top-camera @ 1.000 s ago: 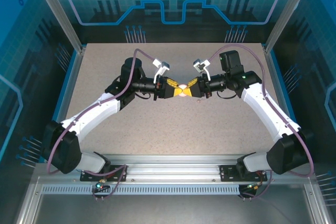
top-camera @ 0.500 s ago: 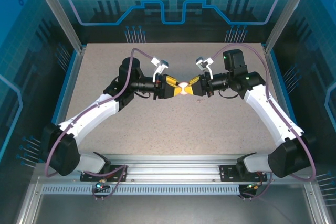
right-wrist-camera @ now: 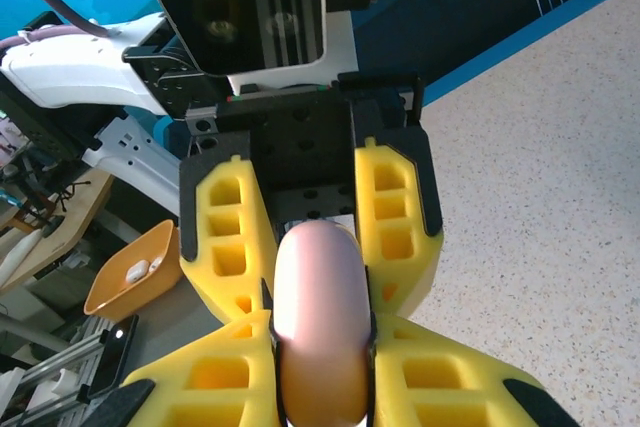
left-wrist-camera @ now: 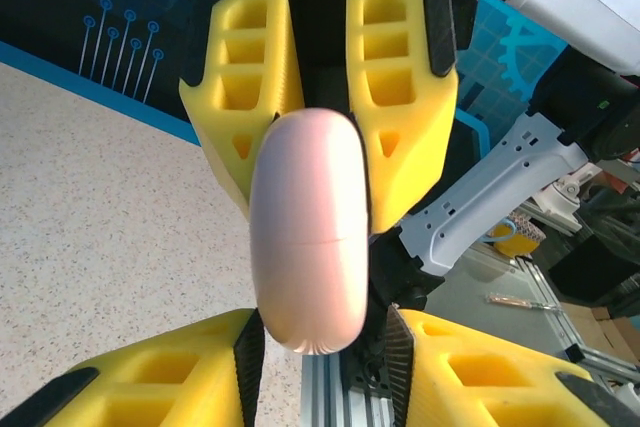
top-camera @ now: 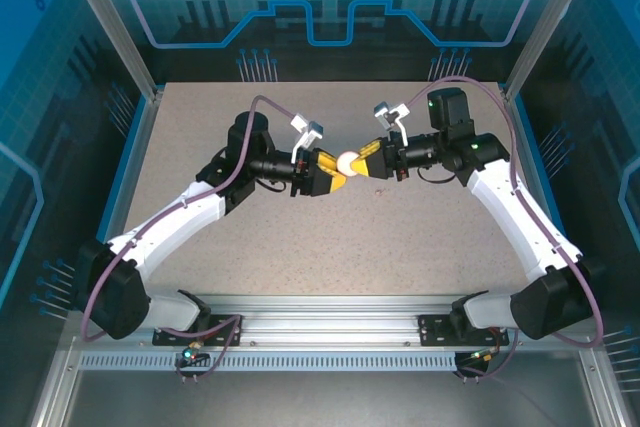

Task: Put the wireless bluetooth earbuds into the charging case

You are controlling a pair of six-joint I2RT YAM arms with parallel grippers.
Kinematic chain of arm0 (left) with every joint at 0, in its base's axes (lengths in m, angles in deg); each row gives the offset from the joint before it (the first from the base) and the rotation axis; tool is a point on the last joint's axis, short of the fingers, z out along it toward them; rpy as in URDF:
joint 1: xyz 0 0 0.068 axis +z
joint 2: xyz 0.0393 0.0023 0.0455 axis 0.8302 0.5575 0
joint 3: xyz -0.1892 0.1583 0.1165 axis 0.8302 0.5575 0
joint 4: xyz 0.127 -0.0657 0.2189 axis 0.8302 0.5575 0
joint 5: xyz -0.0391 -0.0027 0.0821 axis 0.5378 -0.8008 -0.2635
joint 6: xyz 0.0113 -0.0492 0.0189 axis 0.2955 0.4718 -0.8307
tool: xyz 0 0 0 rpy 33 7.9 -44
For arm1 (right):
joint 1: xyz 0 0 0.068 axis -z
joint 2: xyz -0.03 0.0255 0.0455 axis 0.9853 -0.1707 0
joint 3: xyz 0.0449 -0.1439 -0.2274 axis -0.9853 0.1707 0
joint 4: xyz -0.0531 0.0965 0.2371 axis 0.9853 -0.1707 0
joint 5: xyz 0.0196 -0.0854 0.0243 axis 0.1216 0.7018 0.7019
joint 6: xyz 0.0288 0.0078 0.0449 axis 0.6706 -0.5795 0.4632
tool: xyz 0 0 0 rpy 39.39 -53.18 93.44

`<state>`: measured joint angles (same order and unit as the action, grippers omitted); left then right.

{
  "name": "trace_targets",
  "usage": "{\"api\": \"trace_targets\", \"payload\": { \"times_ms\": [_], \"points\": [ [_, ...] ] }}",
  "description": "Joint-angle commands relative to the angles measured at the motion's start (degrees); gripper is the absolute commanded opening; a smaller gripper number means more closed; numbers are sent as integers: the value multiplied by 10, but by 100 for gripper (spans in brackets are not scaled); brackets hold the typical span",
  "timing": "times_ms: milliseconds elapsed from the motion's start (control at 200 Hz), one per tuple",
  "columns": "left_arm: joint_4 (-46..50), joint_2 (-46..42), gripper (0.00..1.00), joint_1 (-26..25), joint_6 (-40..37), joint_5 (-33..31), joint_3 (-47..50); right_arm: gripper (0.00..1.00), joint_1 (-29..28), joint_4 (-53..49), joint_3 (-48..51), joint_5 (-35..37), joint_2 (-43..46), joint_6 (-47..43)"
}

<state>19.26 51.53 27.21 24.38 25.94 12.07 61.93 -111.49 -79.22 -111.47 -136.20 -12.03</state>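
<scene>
- Since a second ago, has eased off with left gripper (top-camera: 337, 173): jaws now part-open, loosely flanking one end of charging case (top-camera: 347, 160), with a sliver of gap on one side.
- Reaches in from near-edge bases with both arms, meeting nose to nose above middle of table (top-camera: 300, 247).
- Pinches pale pink charging case in right gripper (top-camera: 359, 159), jaws narrow, fingers pressed against both its sides.
- Holds charging case aloft, clear of table, lid closed, seam line across its middle.

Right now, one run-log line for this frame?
pink case: mid-air, closed | right gripper: shut on pink case | left gripper: open around it
</scene>
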Motion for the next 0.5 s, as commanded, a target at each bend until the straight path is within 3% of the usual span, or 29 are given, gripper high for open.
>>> {"api": "trace_targets", "payload": {
  "times_ms": [0, 495],
  "points": [
    [9, -6, 39, -3, -18, 20, -13, 11, -12, -28, -22, -16, -9, -14],
    [4, -7, 34, -4, -15, 29, -22, 11, -28, -63, -34, -7, -26, -42]
  ]
}}
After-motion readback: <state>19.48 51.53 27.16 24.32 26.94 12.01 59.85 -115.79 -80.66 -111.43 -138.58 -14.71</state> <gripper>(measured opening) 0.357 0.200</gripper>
